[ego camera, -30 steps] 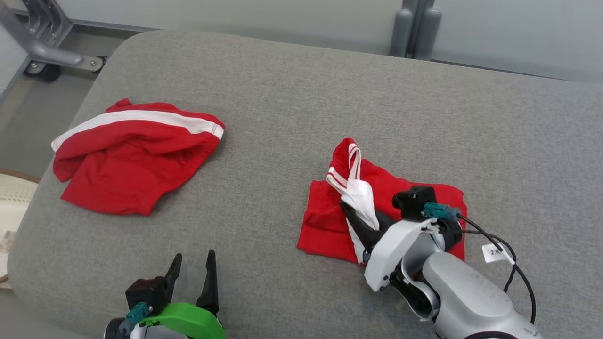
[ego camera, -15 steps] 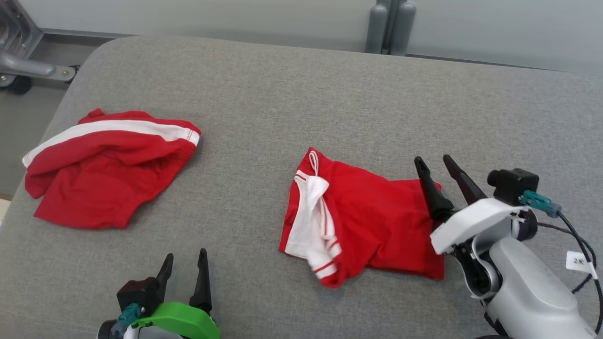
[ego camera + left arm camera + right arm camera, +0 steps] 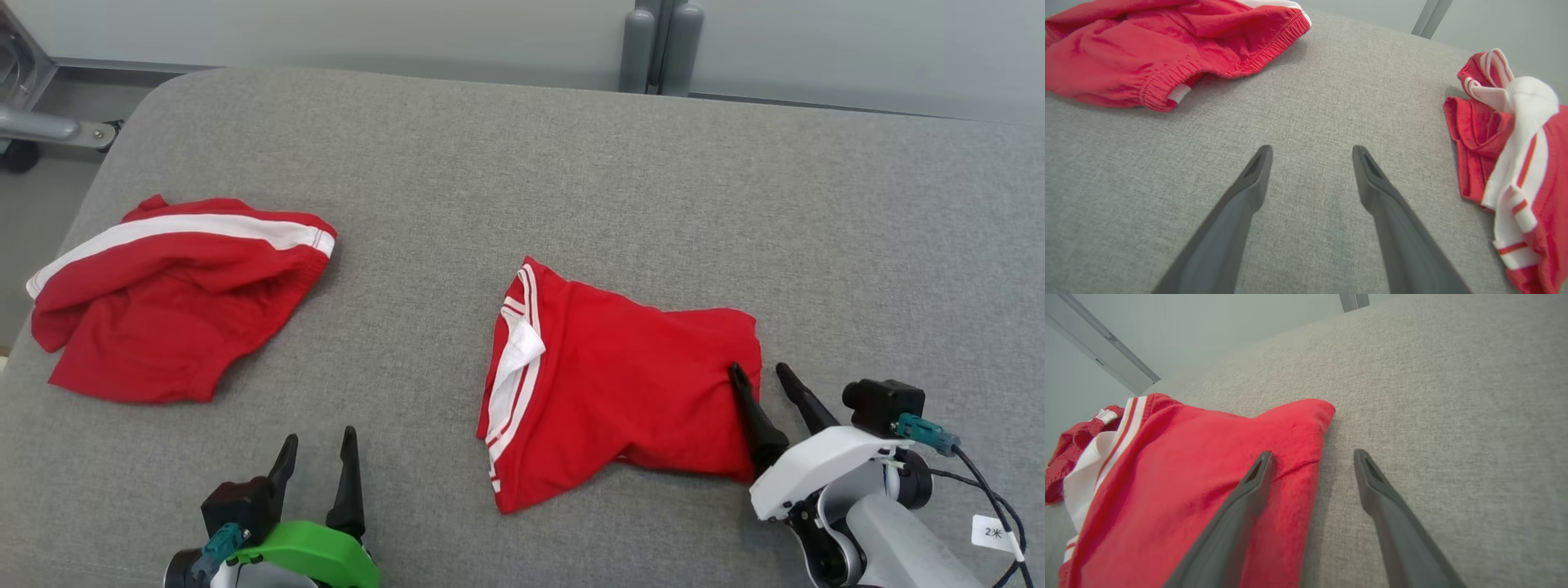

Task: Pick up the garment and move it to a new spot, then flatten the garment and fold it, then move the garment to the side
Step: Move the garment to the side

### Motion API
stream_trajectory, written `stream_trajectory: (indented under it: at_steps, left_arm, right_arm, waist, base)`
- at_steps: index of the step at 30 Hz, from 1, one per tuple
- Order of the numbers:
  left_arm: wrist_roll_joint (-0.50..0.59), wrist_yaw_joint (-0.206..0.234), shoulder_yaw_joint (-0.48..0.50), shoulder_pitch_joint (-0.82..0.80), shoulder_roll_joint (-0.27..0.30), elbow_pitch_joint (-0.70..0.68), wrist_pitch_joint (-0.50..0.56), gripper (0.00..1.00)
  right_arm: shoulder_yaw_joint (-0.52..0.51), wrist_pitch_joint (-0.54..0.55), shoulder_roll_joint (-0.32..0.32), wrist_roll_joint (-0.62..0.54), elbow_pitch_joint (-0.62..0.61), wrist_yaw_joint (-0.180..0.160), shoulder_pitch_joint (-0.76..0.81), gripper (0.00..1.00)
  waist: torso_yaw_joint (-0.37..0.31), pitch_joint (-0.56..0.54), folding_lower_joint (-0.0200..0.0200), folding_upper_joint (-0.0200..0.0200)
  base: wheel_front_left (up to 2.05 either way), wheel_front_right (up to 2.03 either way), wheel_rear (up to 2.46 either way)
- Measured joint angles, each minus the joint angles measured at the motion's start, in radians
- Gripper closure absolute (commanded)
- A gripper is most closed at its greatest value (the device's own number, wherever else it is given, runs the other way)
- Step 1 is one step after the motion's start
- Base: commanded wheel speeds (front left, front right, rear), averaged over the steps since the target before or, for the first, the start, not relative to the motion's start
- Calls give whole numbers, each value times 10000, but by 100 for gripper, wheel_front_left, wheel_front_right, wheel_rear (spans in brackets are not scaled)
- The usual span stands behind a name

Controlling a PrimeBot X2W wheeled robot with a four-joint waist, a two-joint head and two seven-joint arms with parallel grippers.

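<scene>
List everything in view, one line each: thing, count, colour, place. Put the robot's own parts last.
middle garment: 1, red with white stripes, lying centre-right on the padded surface
left garment: 1, red with a white band, crumpled at the surface's left side
padded surface: 1, grey, under both garments
metal frame: 1, grey, on the floor at upper left
posts: 2, grey, behind the far edge
left claw: 1, dark fingers on a green mount, lower left, open over bare surface
right claw: 1, dark fingers on a white mount, lower right, open, one finger over the middle garment's right edge
</scene>
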Motion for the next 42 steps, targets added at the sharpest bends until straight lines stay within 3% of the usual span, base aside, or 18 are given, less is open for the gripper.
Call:
stream_trajectory:
  at_steps: [7, 8, 9, 10, 16, 23, 42]
  left_arm:
    - [109, -36, 6, -1, 0, -75, 2, 0]
    - [117, -36, -6, -3, 0, -98, 2, 0]
    - [121, -36, -29, -8, 2, -138, 2, 0]
    - [132, -36, -52, -21, 0, -188, 0, 0]
    - [359, -19, -213, -106, 4, -508, 0, 0]
    - [840, -88, -410, -96, 4, -813, 2, 0]
    - [1572, -433, -805, -394, -6, -1269, 0, 0]
  right_arm:
    - [422, 228, 148, 268, 692, 0, -438, 0]
    - [541, 270, 142, 242, 803, 2, -525, 26]
    - [648, 268, 138, 201, 901, 0, -620, 80]
    - [721, 268, 146, 203, 961, 0, -709, 100]
    - [755, 117, 27, -27, 1269, 8, -982, 100]
    - [-219, 29, -247, -477, 1668, 8, -1160, 100]
    - [-1164, 0, 347, -988, 1170, 6, -259, 100]
  waist:
    - [253, 69, 0, 0]
    - [291, 75, 0, 0]
    - [326, 81, 0, 0]
    - [359, 85, 0, 0]
    - [289, -4, 0, 0]
    - [-401, -167, 0, 0]
    - [-4168, -282, 0, 0]
  base:
    - [0, 0, 0]
    - [0, 0, 0]
    - [0, 0, 0]
    - [0, 0, 0]
    - [0, 0, 0]
    - [0, 0, 0]
    - [0, 0, 0]
